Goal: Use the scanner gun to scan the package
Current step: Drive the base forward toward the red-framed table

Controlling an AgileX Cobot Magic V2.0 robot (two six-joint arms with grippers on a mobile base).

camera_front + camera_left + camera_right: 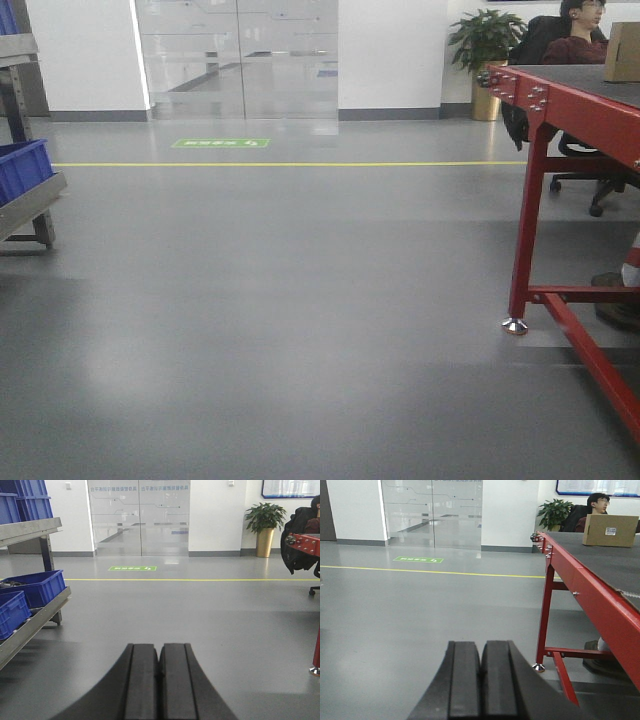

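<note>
Nearest the lens, the left gripper [159,680] has its black pads pressed together, gripping nothing. The right gripper [481,680] is likewise closed and empty. The package [611,532] sits at the far end of the red table [580,590], long axis crosswise, its white label [610,531] facing the right gripper, well ahead and right of those jaws.

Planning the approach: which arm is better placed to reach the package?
Right, probably. The right gripper, shut and empty, faces the package on the red table, label showing. The left gripper, also shut, sees only the table's corner.
</note>
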